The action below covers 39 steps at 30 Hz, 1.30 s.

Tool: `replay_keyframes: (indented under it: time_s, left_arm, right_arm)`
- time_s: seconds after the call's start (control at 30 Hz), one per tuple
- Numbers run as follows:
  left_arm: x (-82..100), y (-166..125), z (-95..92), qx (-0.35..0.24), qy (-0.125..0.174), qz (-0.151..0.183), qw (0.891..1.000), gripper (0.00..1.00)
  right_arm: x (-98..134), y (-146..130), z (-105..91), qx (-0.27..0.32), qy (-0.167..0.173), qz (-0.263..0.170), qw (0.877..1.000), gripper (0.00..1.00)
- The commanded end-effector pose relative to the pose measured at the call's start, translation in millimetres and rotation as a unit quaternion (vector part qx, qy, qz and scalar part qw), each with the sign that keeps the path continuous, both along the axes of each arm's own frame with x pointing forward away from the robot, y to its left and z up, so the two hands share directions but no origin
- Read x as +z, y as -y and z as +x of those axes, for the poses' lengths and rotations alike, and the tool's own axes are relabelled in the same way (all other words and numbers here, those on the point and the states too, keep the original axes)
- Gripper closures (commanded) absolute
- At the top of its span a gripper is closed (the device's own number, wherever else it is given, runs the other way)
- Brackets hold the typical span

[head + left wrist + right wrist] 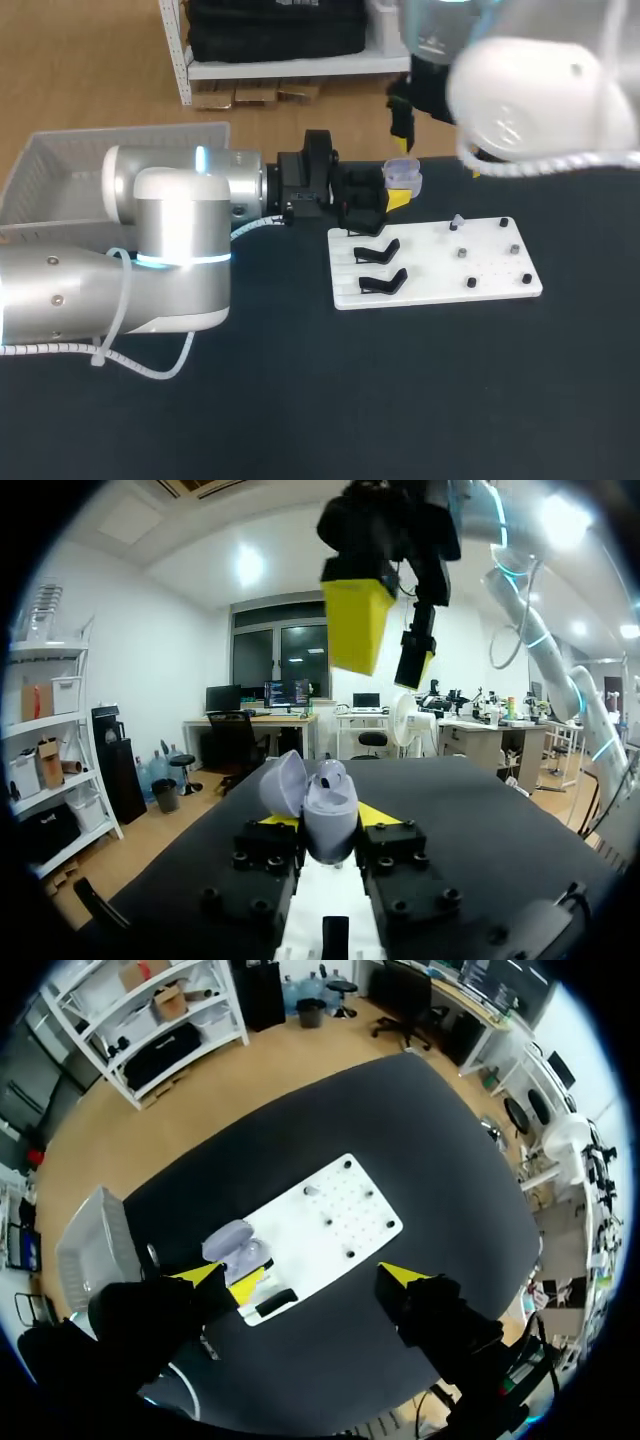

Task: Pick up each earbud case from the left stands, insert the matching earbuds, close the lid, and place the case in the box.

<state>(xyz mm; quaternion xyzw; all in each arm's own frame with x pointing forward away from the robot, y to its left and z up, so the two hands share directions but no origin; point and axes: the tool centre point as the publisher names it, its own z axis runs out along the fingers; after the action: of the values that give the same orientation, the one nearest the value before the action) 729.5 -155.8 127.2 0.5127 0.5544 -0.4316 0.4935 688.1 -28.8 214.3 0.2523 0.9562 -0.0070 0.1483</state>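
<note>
Where the earbud case [330,818] sits: between the two fingers of our left tool [328,825], just off the far left corner of the white board [480,262] as we see it from the head view.
Left tool: pinching the earbud case from two sides, a yellow tip pressed against each flank.
Case colour: pale lavender, body and lid alike.
Lid [283,785]: swung open, leaning back to one side of the body.
Earbud [331,772]: a white one shows at the open mouth of the case; we cannot tell how deep it is seated.
Right tool [305,1278]: fingers spread wide apart, hanging above the case and the left tool, pointing down at the worktop [300,400].
Gap between tools: in the left wrist view the right tool's yellow tips hang over the case, apart from it.
White board: flat on the black worktop, to the right of the left tool.
Black stands [379,250]: three, on the board's left part, one behind the other, close to the left tool.
Pegs [470,283]: small dark ones dotted over the board's right part; a pale bit sits at one far peg, too small for us to name.
Box [70,165]: white slatted crate at the worktop's far left, behind our left arm [170,230], well apart from the case.
Left arm: comes in from the left, forearm level over the worktop.
</note>
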Motion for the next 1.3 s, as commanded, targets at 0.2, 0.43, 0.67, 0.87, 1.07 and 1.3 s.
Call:
replay_keyframes:
  time_s: [0.2, 0.43, 0.67, 0.87, 1.07, 1.3]
  left_arm:
    - [-1.5, 0.0, -2.2, 0.004, 0.003, -0.004, 1.000, 1.00]
    - [-1.5, 0.0, -2.2, 0.004, 0.003, -0.004, 1.000, 1.00]
    - [-1.5, 0.0, -2.2, 0.004, 0.003, -0.004, 1.000, 1.00]
    - [-1.5, 0.0, -2.2, 0.004, 0.003, -0.004, 1.000, 1.00]
    - [-1.5, 0.0, -2.2, 0.004, 0.003, -0.004, 1.000, 1.00]
    - [-1.5, 0.0, -2.2, 0.004, 0.003, -0.004, 1.000, 1.00]
  right_arm:
    - [-0.5, 26.5, -21.5, 0.059, 0.097, 0.139, 0.984, 0.00]
    - [-0.5, 26.5, -21.5, 0.059, 0.097, 0.139, 0.984, 0.00]
    - [-9.7, 29.9, -18.9, 0.070, 0.107, 0.148, 0.981, 0.00]
    - [-34.0, 45.2, -7.1, 0.115, 0.130, 0.124, 0.977, 0.00]
    - [-64.2, 53.9, 10.1, 0.125, 0.107, 0.123, 0.979, 0.00]
    - [-100.9, 53.1, 33.4, 0.105, 0.073, 0.117, 0.985, 0.00]
